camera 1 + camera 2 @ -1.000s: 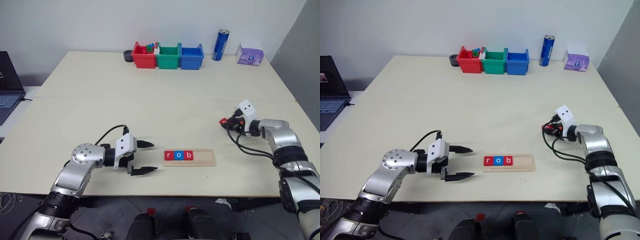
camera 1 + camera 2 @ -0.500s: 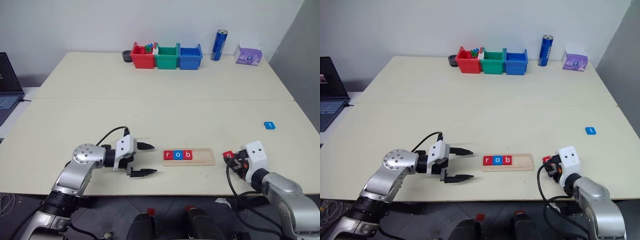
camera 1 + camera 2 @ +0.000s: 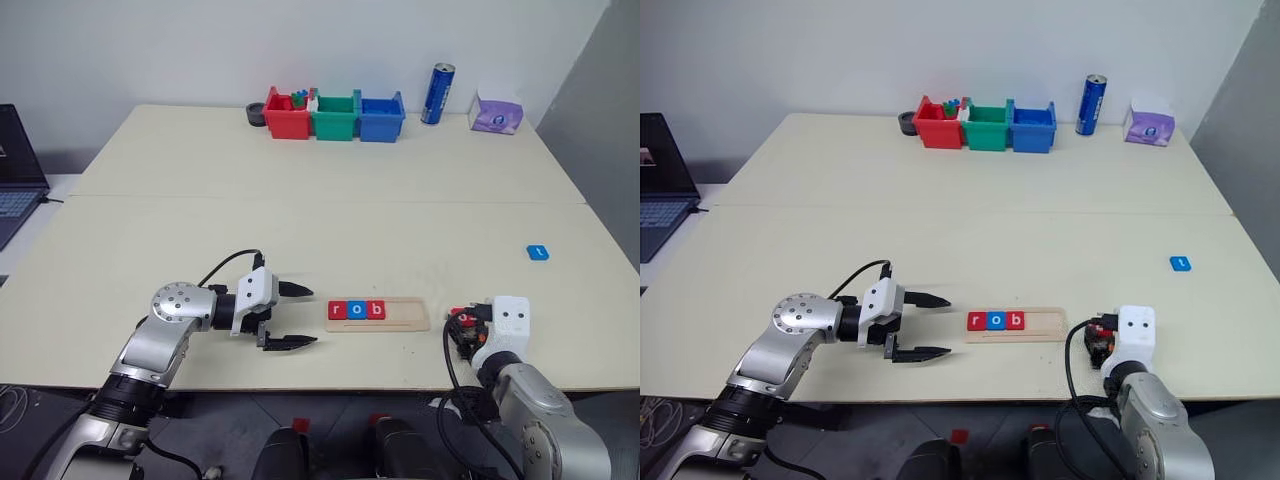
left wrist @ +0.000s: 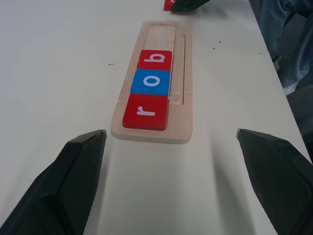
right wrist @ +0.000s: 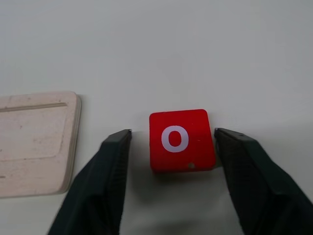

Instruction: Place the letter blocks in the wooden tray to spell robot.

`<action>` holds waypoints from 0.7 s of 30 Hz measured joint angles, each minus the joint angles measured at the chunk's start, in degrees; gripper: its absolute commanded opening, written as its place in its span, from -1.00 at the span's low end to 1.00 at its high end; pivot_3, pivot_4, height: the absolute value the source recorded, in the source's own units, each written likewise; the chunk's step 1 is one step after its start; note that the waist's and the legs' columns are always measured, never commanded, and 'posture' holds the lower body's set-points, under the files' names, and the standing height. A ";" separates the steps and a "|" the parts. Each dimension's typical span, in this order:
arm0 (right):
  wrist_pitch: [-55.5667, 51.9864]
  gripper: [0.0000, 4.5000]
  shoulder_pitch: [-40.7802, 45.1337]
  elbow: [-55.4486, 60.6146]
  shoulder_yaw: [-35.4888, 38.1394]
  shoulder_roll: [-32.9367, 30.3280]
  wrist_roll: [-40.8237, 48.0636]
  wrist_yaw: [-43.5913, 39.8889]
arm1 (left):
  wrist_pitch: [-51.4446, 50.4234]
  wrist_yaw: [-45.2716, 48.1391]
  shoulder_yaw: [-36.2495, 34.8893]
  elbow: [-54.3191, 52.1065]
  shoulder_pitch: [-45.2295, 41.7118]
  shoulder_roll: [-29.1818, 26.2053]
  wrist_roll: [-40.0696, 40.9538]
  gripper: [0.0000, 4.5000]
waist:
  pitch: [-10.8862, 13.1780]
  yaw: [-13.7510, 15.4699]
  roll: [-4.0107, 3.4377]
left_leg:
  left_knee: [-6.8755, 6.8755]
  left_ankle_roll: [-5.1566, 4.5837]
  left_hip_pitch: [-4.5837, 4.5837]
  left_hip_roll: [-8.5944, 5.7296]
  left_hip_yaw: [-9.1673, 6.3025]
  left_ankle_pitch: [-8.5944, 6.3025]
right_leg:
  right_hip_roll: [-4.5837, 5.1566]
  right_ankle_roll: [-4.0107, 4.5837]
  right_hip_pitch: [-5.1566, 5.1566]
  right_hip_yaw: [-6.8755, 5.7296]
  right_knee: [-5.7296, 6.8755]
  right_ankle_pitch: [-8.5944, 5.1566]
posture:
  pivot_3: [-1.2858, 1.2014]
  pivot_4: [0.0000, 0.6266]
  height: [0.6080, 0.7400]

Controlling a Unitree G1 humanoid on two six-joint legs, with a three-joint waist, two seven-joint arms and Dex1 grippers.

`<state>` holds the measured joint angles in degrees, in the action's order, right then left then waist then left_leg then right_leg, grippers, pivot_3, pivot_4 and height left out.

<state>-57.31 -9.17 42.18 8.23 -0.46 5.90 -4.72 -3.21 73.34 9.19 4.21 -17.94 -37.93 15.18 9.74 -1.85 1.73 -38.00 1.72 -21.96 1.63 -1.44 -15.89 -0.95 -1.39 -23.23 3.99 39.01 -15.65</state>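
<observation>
We read white "o" on red tile via right wrist (head views too small). Tray runs left-right. Right gripper apart, straddling tile; left gripper apart.

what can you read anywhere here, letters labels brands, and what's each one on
"r": white letter on the red square tile at one end of the pale wooden tray.
"o": on the blue square tile next to it.
"b": on the red square tile third in the row.
"o": on the red square tile on the table, between the right gripper's open fingers.
Blue tile further off, blue can, purple pack: too small to read.
</observation>
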 measured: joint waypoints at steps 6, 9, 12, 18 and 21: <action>-0.95 0.99 3.28 0.82 3.30 -2.61 0.04 1.01 | 1.14 -0.16 0.00 0.92 1.17 -0.01 -0.19 1.00 | 0.05 -0.02 -0.08 | 0.03 0.00 -0.06 -0.01 0.02 0.00 | 0.01 0.00 -0.08 0.04 -0.02 0.00 | 0.03 -0.52 1.00; -2.19 0.99 5.52 2.10 5.02 -8.28 2.06 -2.50 | 1.40 -0.27 0.00 0.94 1.37 -0.01 -0.29 1.00 | 0.07 -0.04 -0.09 | 0.05 0.00 -0.06 -0.01 0.02 0.00 | -0.01 0.00 -0.08 0.01 -0.02 -0.01 | 0.03 -0.52 1.00; -3.63 0.99 6.43 0.59 7.68 -17.86 7.77 -12.06 | 1.28 -0.73 0.00 0.86 1.41 0.01 -0.33 1.00 | 0.08 -0.03 -0.10 | 0.04 -0.01 -0.07 -0.02 0.05 -0.01 | -0.01 0.00 -0.05 -0.03 -0.04 -0.01 | 0.03 -0.52 1.00; 6.76 0.99 6.06 -7.70 2.71 -41.31 13.21 -35.78 | -0.43 -1.74 0.04 -0.48 1.38 0.17 -0.32 1.00 | 0.17 -0.03 -0.13 | 0.04 -0.02 -0.06 -0.07 0.14 -0.01 | -0.05 0.00 -0.03 -0.06 -0.06 -0.01 | 0.03 -0.52 1.00; 18.06 0.99 6.33 -14.53 -2.67 -48.79 10.16 -43.48 | -1.39 -1.88 0.12 -1.54 1.13 0.27 -0.31 1.00 | 0.20 -0.02 -0.08 | 0.03 -0.02 -0.07 -0.08 0.16 -0.01 | -0.08 -0.01 -0.01 -0.09 -0.08 -0.01 | 0.03 -0.52 1.00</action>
<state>-39.25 -2.84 27.65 5.56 -49.25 16.06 -48.20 -4.60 71.46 9.31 2.66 -16.80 -37.66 14.87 9.93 -1.87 1.65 -37.97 1.69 -22.02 1.55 -1.28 -15.91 -1.02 -1.40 -23.24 3.89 38.93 -15.66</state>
